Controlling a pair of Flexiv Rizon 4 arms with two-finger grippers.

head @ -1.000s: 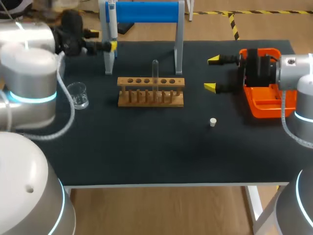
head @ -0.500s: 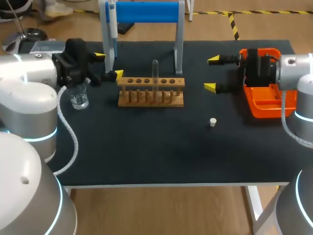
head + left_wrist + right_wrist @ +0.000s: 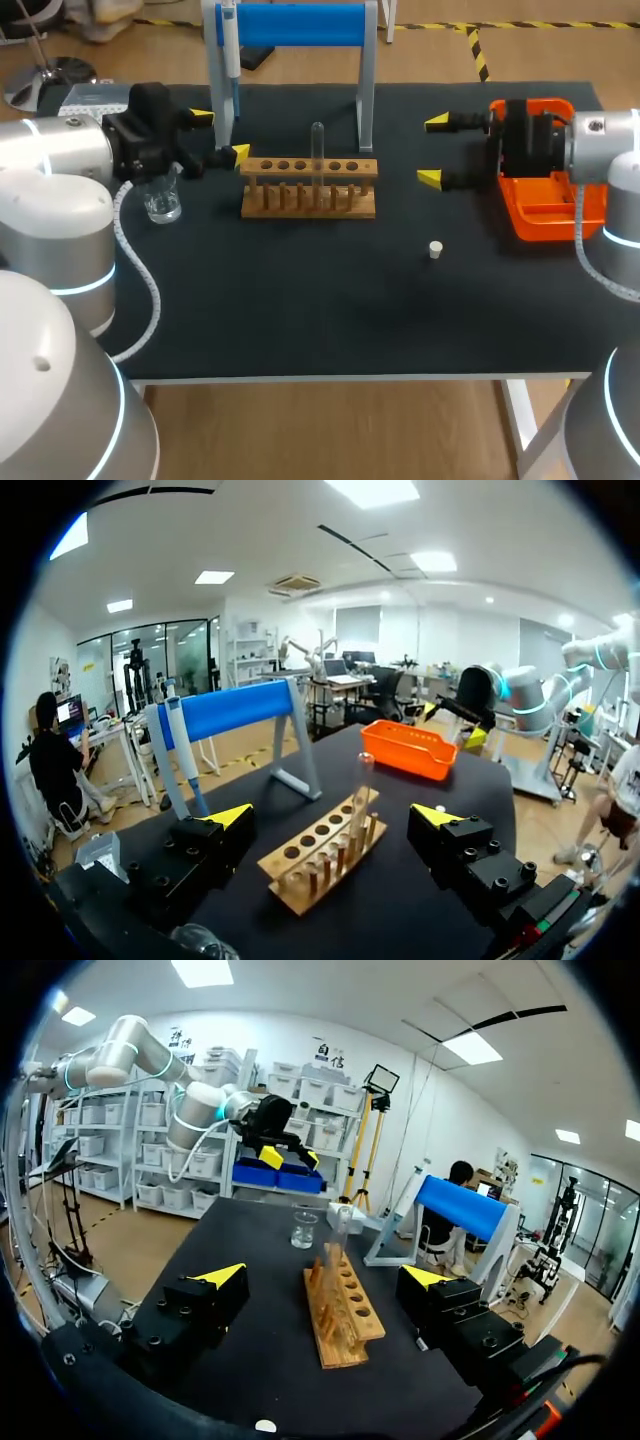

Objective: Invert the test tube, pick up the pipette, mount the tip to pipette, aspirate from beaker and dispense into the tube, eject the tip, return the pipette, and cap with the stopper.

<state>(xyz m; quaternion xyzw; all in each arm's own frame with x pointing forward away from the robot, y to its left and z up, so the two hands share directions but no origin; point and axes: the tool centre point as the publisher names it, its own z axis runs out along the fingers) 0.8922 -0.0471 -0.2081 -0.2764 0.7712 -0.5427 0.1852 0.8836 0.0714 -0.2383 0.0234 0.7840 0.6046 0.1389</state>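
Ahead of the left claw (image 3: pixel 333 816) stands the upright test tube (image 3: pixel 363 782).

The silver, round-jointed left arm (image 3: pixel 55 165) comes in from the left side, its wrist level and pointing toward the middle. The black, yellow-tipped left gripper (image 3: pixel 220 136) sits at its end with both fingers spread wide. The matching silver right arm (image 3: pixel 605 140) reaches in level from the right side. The right gripper (image 3: pixel 432 150) points inward, its two fingers likewise set far apart.
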